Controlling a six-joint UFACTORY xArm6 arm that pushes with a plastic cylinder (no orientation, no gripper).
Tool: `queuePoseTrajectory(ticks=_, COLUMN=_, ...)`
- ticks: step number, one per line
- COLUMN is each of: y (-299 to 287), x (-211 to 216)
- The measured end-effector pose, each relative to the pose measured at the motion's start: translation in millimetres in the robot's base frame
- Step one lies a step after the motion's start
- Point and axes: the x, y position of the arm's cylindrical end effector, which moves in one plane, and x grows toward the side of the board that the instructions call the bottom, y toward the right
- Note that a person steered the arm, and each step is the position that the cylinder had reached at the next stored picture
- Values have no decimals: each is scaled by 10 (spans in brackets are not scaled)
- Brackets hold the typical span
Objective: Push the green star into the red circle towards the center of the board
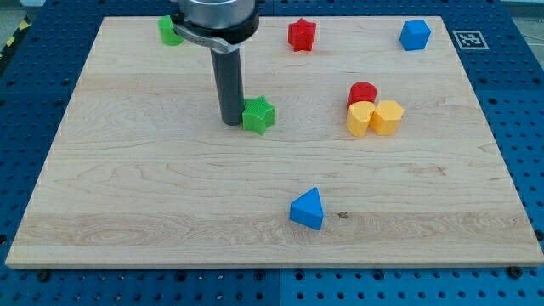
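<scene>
The green star (258,115) lies a little above and to the left of the board's middle. My tip (232,121) stands right against the star's left side, touching it or nearly so. The red circle (363,92) sits to the star's right, in the right half of the board, about a hand's width away. Two yellow blocks touch the red circle from below: a yellow block (359,120) and a yellow hexagon (388,117).
A red star (301,35) lies near the view's top middle. A blue block (415,35) is at the top right. A green block (169,31) is at the top left, partly behind the arm. A blue triangle (308,209) lies at the lower middle. The wooden board (127,195) ends on blue pegboard.
</scene>
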Motion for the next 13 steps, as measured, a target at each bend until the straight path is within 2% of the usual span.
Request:
queuePoseTrajectory(ticks=2, y=417, x=26)
queuePoseTrajectory(ticks=6, y=592, x=-58)
queuePoseTrajectory(ticks=8, y=355, x=75)
queuePoseTrajectory(ticks=12, y=411, x=73)
queuePoseTrajectory(ticks=13, y=178, x=-65)
